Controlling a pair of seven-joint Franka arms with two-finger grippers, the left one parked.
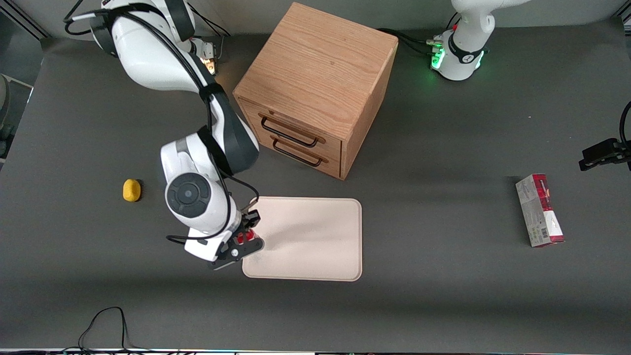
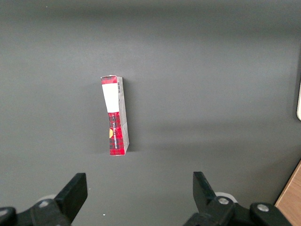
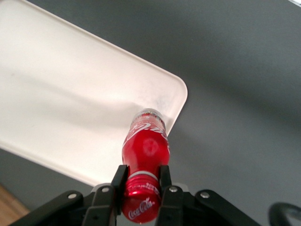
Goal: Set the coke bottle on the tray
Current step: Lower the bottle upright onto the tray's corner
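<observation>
Placing step in hand. Gripper (image 3: 141, 186) hangs over the tray (image 1: 315, 236) at its edge toward the working arm's end of the worktop (image 1: 443, 305), jaws closed on the neck of the coke bottle (image 3: 145, 148), just under the cap. Bottle hangs base-down over a rounded tray corner; whether it touches yet, cannot tell. Next, I judge: seat it, perhaps further onto the tray, then release.
</observation>
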